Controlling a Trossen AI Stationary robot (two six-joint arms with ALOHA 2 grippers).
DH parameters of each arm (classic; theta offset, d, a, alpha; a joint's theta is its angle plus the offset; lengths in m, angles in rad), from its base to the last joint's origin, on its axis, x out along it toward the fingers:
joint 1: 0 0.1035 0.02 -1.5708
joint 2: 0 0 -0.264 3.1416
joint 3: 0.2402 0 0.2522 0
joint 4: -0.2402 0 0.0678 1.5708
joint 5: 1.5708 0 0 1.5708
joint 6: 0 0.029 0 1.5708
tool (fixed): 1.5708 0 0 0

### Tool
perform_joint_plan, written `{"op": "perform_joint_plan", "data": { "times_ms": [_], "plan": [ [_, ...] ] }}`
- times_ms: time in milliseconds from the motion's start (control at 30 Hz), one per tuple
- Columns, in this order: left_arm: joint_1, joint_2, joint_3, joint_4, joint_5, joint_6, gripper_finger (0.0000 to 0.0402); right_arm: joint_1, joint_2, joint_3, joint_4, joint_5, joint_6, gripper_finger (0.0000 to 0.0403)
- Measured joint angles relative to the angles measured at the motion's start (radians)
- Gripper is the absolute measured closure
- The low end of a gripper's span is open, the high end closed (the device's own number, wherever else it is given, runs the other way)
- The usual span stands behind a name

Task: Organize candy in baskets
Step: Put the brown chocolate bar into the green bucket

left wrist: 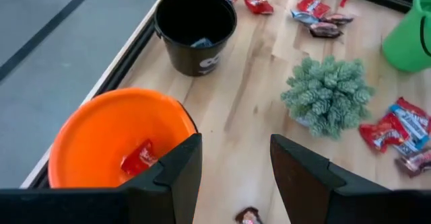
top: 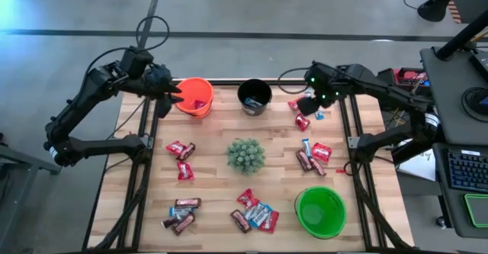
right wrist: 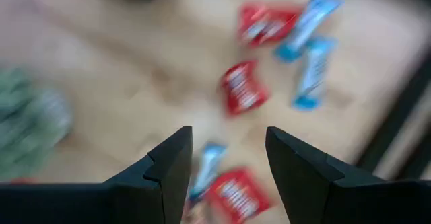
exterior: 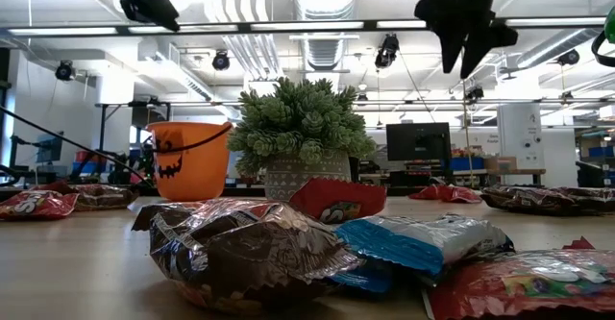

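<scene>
Red candy (left wrist: 139,159) lies in orange basket (left wrist: 101,126) beside open left claw (left wrist: 232,177).

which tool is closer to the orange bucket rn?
Left. The left tool hangs open, empty, beside the orange bucket; the right tool is across the table, over candy past the black bucket.

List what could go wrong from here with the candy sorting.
1. The left gripper hangs open right beside the orange basket; lowering carelessly might tip it.
2. Near the right gripper, red candies and blue ones lie close together, so one pinch may take two.
3. The plant stands mid-table and could be bumped.
</scene>
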Motion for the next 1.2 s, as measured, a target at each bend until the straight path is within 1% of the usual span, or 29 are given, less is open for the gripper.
{"op": "perform_joint_plan", "data": {
  "times_ms": [67, 367, 533, 633, 833, 967, 1100, 1200],
  "plan": [
    [0.000, -0.006, 0.006, -0.009, 0.000, 0.020, 0.0244, 0.026, 0.000, -0.019, 0.004, -0.056, 0.021, 0.0223],
    [0.000, -0.026, -0.013, -0.013, -0.003, 0.076, 0.0244, 0.213, 0.001, -0.114, 0.031, -0.051, 0.221, 0.0223],
    [0.000, -0.025, -0.018, -0.011, -0.003, 0.097, 0.0244, 0.312, 0.001, -0.174, 0.124, -0.050, 0.314, 0.0223],
    [0.000, -0.025, -0.018, -0.010, -0.003, 0.112, 0.0244, 0.360, 0.001, -0.234, 0.206, -0.047, 0.354, 0.0222],
    [0.000, -0.037, -0.017, -0.010, -0.003, 0.118, 0.0244, 0.433, 0.002, -0.379, 0.335, -0.041, 0.435, 0.0223],
    [0.000, -0.043, -0.017, -0.015, -0.003, 0.118, 0.0244, 0.463, 0.002, -0.441, 0.389, -0.025, 0.469, 0.0223],
    [0.000, -0.048, -0.017, -0.015, -0.003, 0.117, 0.0244, 0.478, 0.002, -0.461, 0.434, -0.024, 0.504, 0.0223],
    [0.000, -0.048, -0.017, -0.015, -0.003, 0.117, 0.0244, 0.497, 0.002, -0.451, 0.507, -0.043, 0.525, 0.0223]
  ]
}}
